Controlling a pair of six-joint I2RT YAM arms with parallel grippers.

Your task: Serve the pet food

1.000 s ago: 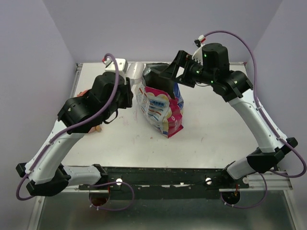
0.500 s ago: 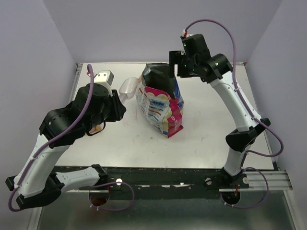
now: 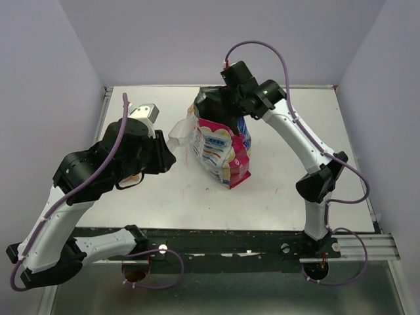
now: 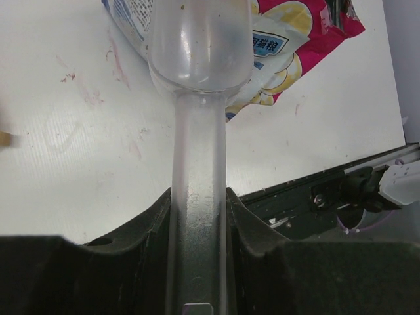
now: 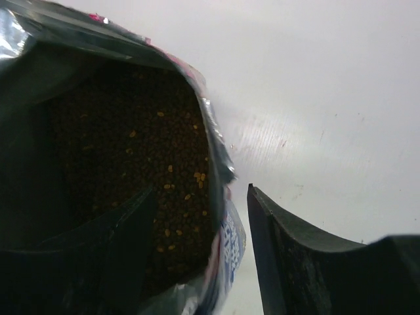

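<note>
The bag (image 3: pixel 220 147) stood on the table (image 3: pixel 262 190). Inside the bag lay the pet food (image 5: pixel 131 164). The scoop (image 3: pixel 178 133) was just left of the bag.

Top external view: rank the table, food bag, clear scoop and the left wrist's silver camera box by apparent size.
1. Table
2. Food bag
3. Clear scoop and silver camera box: they look much alike, and the scoop is partly hidden, so I leave them unranked.

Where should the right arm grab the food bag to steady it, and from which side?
Pinch the thin rim of the bag's open mouth, coming down from above. The bag stands upright and gaping, so the rim fits between the right gripper's fingers: one inside over the pet food, one outside.
</note>
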